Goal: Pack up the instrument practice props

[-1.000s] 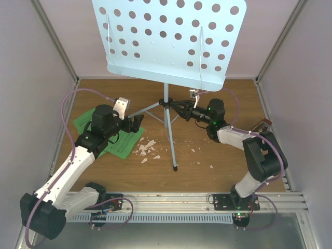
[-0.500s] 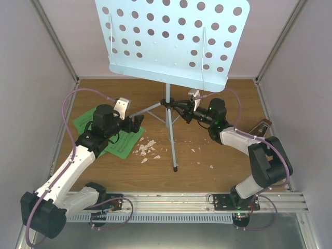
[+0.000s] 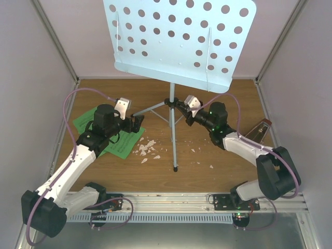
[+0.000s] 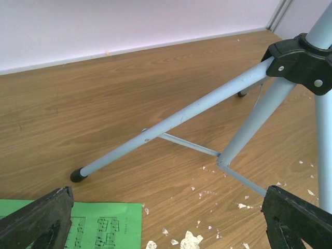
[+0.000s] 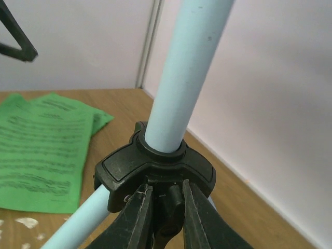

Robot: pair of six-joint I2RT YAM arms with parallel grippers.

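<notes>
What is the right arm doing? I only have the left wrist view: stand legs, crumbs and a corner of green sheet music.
Observer: The right end effector pinches a small black knob under the black hub of the music stand.
Operator: Is the metronome anywhere?
Observer: Yes, the metronome sits near the table's right edge, beyond the right arm.
</notes>
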